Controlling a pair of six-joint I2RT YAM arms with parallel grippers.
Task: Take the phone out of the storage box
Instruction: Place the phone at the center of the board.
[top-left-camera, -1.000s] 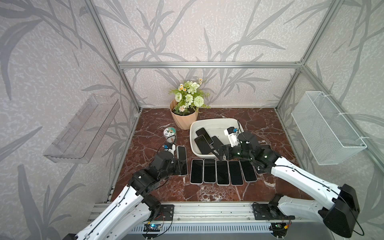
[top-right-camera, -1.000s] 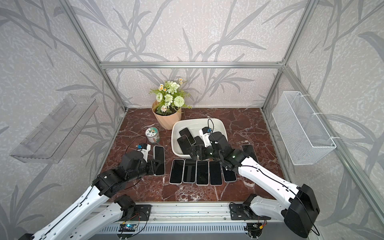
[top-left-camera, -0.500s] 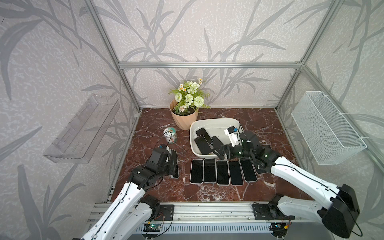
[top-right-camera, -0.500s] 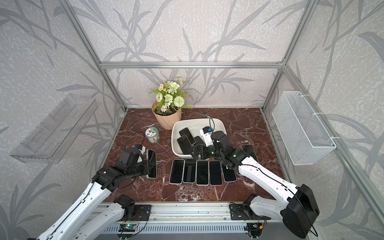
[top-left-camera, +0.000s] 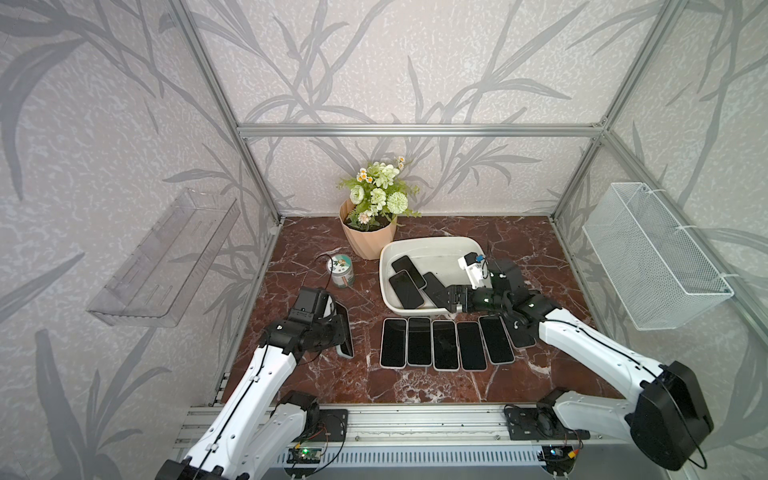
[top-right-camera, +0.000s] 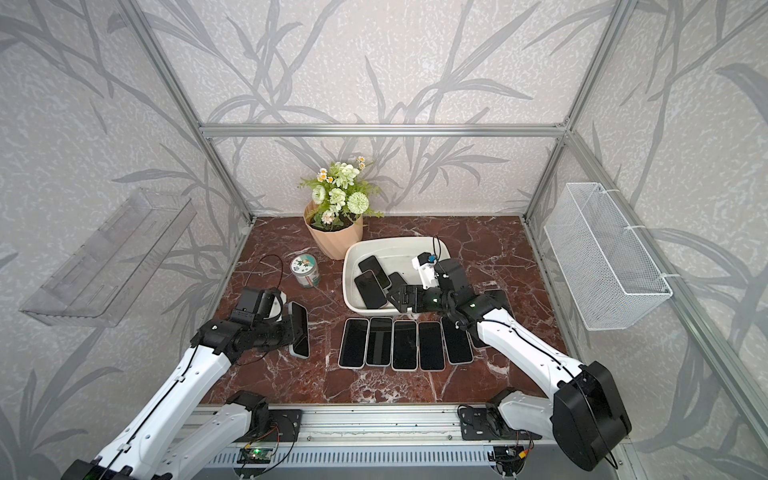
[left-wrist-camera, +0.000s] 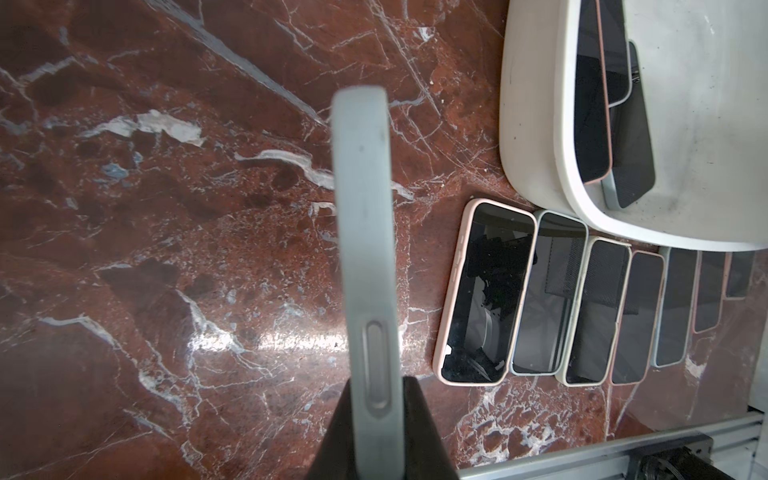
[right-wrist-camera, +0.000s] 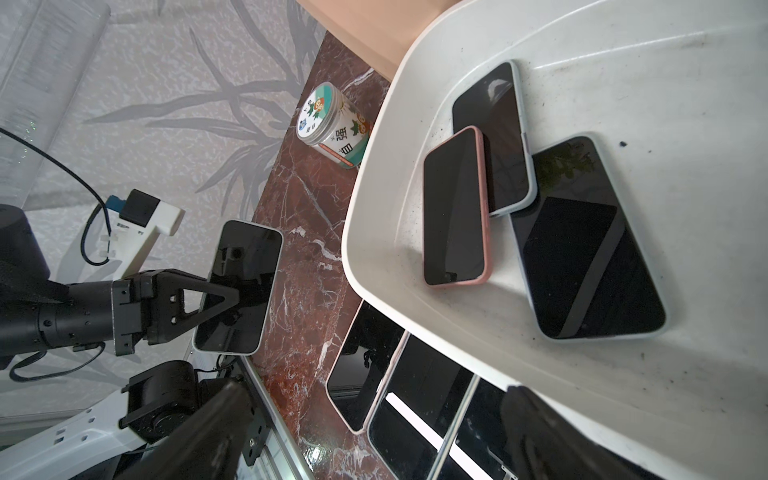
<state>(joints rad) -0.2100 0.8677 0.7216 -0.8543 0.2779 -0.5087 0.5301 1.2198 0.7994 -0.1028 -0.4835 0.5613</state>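
My left claw (top-left-camera: 337, 329) clamps a phone (left-wrist-camera: 365, 232) on edge, left of the storage box (top-left-camera: 432, 240); right claw (top-left-camera: 451, 300) gapes at its near rim.

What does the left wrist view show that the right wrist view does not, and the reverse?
Only the left wrist view: the pale grey-green cased phone seen edge-on, with its side button. Only the right wrist view: that phone's dark screen, and the small round jar with a printed lid. Both: the left gripper clamping that phone, the shallow white plastic tub, the overlapping phones inside it, and the row of dark-screened phones on the red marble table.
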